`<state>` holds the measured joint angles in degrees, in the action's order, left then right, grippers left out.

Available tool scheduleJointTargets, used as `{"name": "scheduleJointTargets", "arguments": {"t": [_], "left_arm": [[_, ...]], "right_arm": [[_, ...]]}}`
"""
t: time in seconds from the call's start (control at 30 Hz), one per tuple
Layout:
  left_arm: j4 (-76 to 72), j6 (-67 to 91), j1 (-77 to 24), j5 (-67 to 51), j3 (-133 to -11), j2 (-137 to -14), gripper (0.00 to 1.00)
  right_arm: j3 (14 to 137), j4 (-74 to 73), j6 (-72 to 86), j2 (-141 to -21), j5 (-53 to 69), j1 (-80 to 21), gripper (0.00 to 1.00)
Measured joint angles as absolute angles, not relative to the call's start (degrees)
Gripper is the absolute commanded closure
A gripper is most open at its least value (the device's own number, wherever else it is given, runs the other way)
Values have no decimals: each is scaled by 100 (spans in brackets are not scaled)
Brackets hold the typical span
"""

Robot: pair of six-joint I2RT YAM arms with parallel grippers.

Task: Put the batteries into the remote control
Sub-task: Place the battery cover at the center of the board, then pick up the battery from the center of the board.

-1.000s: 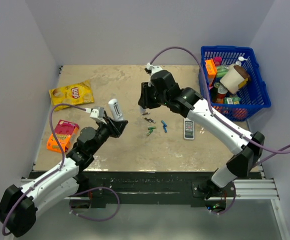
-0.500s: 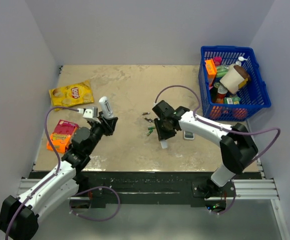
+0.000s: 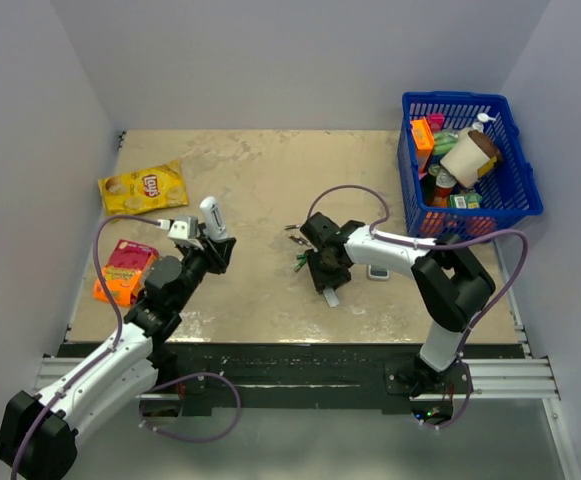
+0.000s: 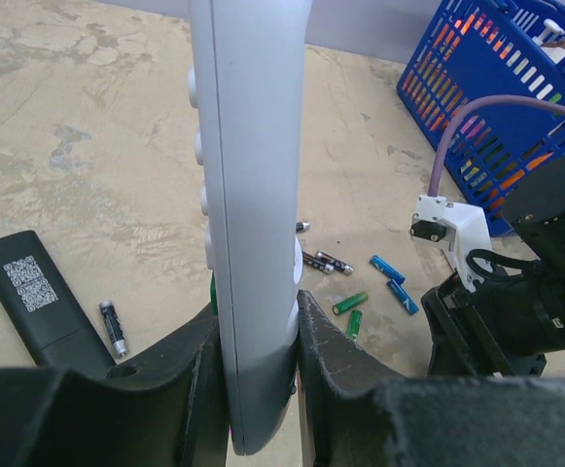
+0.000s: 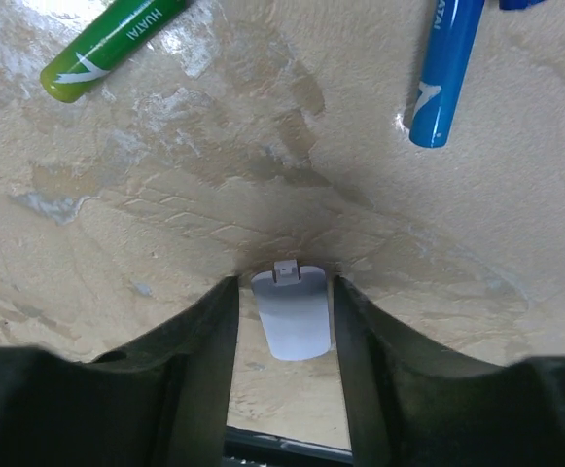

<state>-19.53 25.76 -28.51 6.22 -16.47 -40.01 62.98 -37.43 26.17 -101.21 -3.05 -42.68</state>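
My left gripper (image 3: 217, 250) (image 4: 258, 316) is shut on the lower end of the white remote control (image 3: 211, 216) (image 4: 248, 195), which it holds upright above the table's left half. My right gripper (image 3: 327, 284) (image 5: 283, 288) is down at the table surface, jaws slightly apart. The remote's small white back cover (image 5: 294, 319) (image 3: 331, 296) lies flat between its fingers, with a thin gap on the left side. Two green batteries (image 3: 302, 262) (image 4: 350, 303) lie just beyond the right gripper; one green battery (image 5: 112, 49) shows in the right wrist view.
Blue cells (image 4: 395, 282) (image 5: 442, 78) and dark cells (image 4: 326, 263) lie by the green ones. A black remote (image 4: 39, 297) lies at the left. A grey-white remote (image 3: 378, 270), a blue basket (image 3: 515, 210), a chips bag (image 3: 143, 186) and a pink-orange pack (image 3: 125, 270) are around.
The right arm swung down from mid-table to the surface near the batteries, carrying the cover, and its jaws widened. The left arm drew back left and tilted the remote more upright.
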Motion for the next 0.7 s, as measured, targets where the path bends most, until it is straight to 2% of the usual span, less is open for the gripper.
{"name": "scheduleJointTargets", "arguments": {"t": [0.03,0.1,0.13,0.27,0.43,0.57,0.7], "left_arm": [[-1953,2569,-2851,622,-1647,-4001,100],[-1953,2563,-2851,622,-1647,-4001,100],[-1955,2547,-2851,620,-1647,-4001,100],[-1968,2530,-2851,587,-1647,-4032,100],[-2078,2554,-2851,454,-1625,-4069,100],[-2139,2626,-2851,296,-1581,-4023,100],[-2156,2663,-2851,161,-1549,-3844,100]], "right_arm": [[6298,-3721,2606,-10123,-314,-4268,40],[6298,-3697,2589,-10123,-344,-4268,30],[6298,-3695,2578,-10123,-349,-4268,21],[6412,-3806,2541,-10068,-360,-4268,2],[7004,-3760,2405,-9463,-357,-4268,2],[7247,-2939,2211,-8569,-362,-4268,2],[7376,-2495,2093,-8215,-399,-4254,2]]}}
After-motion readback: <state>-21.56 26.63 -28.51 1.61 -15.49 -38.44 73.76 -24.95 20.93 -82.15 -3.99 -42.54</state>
